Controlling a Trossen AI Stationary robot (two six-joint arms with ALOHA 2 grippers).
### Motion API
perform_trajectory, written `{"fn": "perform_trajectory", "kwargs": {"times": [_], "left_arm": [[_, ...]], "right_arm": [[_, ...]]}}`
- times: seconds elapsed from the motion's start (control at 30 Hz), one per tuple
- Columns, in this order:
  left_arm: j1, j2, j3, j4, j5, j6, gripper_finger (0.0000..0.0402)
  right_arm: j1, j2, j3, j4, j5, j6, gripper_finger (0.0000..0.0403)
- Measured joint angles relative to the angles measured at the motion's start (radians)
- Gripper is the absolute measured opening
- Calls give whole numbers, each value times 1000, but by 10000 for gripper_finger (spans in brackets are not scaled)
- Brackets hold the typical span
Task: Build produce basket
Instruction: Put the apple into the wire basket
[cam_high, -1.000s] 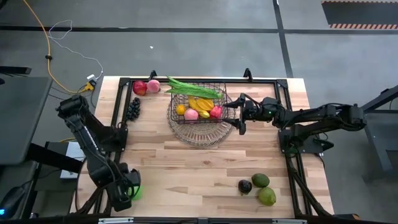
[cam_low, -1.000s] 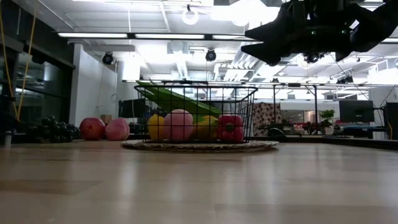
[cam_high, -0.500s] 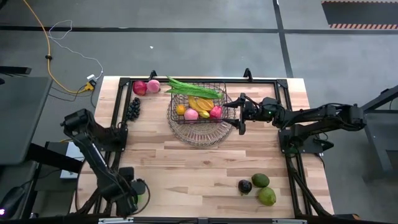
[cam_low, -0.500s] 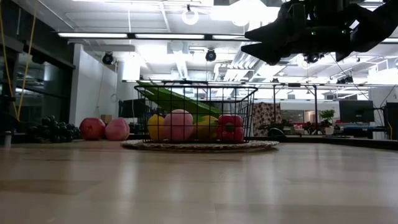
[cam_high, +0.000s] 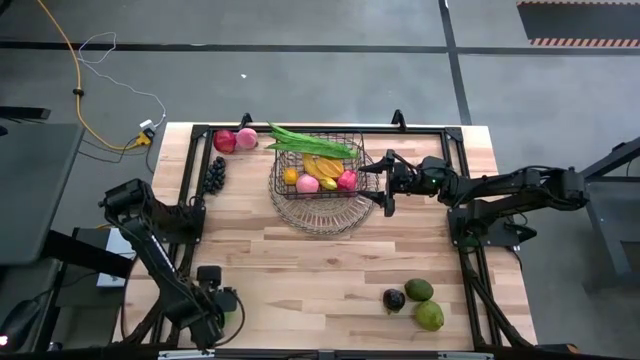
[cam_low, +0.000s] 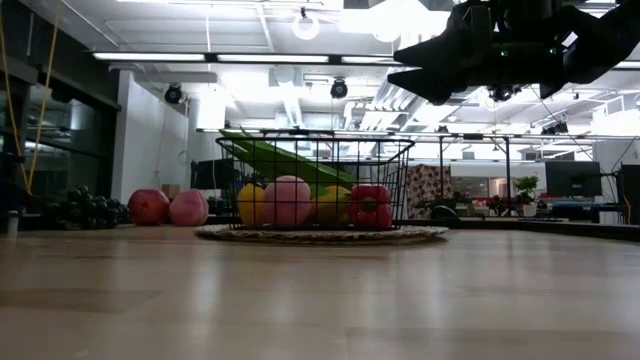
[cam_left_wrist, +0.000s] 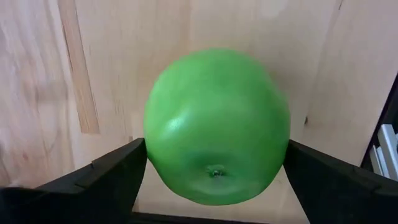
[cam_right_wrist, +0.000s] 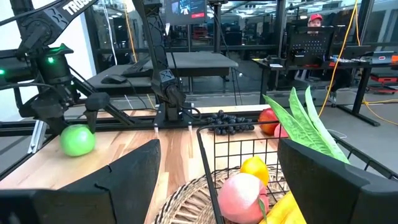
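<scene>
On the counter a wire basket stood inside a wider round wire dish, near the far edge. In the basket lay long green pods, a banana, an orange fruit, a pink fruit and a red one. The pods stuck out over the basket's far left rim. Left of the basket, at the far edge, a red apple and a pink fruit touched each other, and a bunch of dark grapes lay just beside them, nearer the left edge. Well apart, at the near right corner, two green fruits sat close together with a dark purple piece touching them on the left.

The left tool was down at the near left corner of the counter. Its fingers stood wide on either side of a green apple, which filled the gap between them; whether the pads pressed the skin could not be told. The arm folded back over the counter's left edge.

The right tool hung above the counter just beside the basket's right rim, its arm stretched in level from the right side. Its fingers were spread apart and held nothing; the basket's near corner stood between them in the wrist view.
</scene>
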Motion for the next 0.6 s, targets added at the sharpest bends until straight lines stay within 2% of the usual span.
{"fn": "perform_trajectory", "kwargs": {"times": [0.3, 0.6], "left_arm": [[41, 0, -1, 1, -69, 27, 348], [128, -2, -2, 0, -88, 189, 289]], "right_arm": [[0, 0, 0, 0, 0, 0, 314], [0, 0, 0, 0, 0, 0, 314]]}}
